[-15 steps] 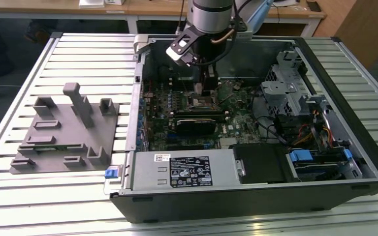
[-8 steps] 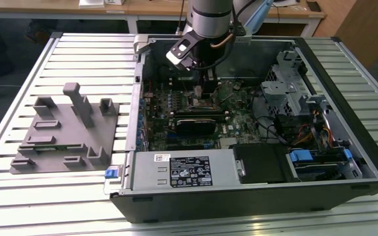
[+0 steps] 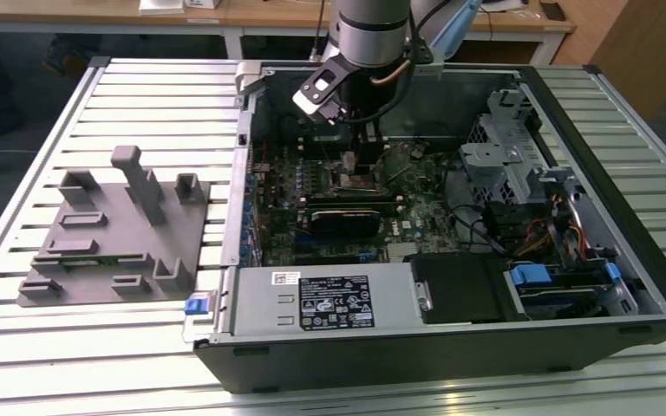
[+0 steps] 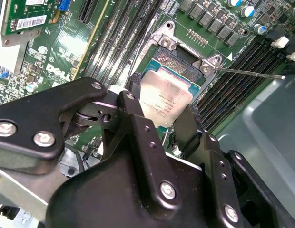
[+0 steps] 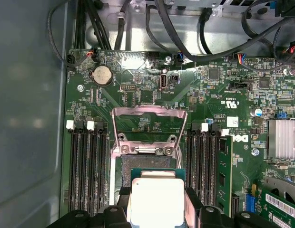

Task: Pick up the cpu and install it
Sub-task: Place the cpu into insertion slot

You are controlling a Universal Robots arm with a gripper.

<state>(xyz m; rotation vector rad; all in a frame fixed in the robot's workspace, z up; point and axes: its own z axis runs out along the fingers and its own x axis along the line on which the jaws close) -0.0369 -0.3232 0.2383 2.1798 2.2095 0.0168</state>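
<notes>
Grey fixture block (image 3: 114, 230) on the slatted desk (image 3: 136, 95) at the exterior view's left; open computer case (image 3: 426, 360) to its right, arm (image 3: 370, 30) pointing down inside over the motherboard (image 3: 426, 212); gripper (image 4: 159, 111) closed partway on the cpu (image 4: 165, 97), 2 black fingers (image 4: 135, 118) pinching opposite edges, metal top up; cpu sits level just over the open socket (image 5: 146, 167), load plate (image 5: 150, 110) hinged up beyond it; cannot tell if cpu touches the socket; memory slots (image 5: 88, 166) flank both sides.
</notes>
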